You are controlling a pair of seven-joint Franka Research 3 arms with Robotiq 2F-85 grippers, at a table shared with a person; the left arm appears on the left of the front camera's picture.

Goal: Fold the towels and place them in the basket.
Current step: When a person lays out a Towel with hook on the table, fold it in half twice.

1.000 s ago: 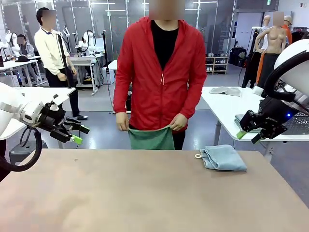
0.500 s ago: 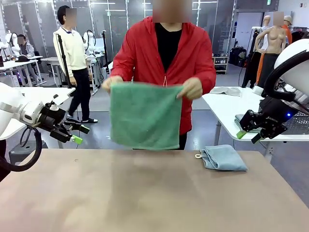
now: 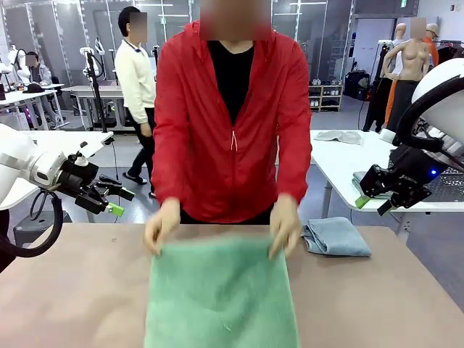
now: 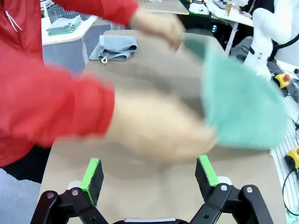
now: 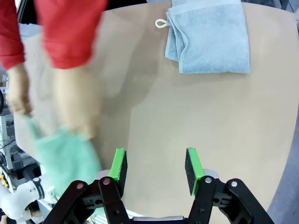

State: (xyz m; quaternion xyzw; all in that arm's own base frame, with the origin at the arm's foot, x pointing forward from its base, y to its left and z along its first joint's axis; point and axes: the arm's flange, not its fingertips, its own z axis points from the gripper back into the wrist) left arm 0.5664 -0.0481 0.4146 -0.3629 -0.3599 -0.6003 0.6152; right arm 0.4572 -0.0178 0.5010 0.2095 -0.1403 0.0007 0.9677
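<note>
- Green towel (image 3: pixel 221 297): spread in the air above the worktop (image 3: pixel 72 290), far corners held by the person's hands (image 3: pixel 161 226) (blurred by motion).
- Grey-blue towel (image 3: pixel 336 237): folded, far right on the worktop.
- Left gripper (image 4: pixel 149 170) and right gripper (image 5: pixel 156 168): fingers apart, empty, off the cloth.
- Hazard: reaching in now risks striking the hands or rumpling the towel.

A green towel (image 3: pixel 221 297) is held open above the worktop at the lower centre; a folded grey-blue towel (image 3: pixel 337 237) is resting at the middle right.

White tables (image 3: pixel 341 163) stand on a grey floor (image 3: pixel 313 206) before glazed partition walls (image 3: pixel 326 36).
</note>
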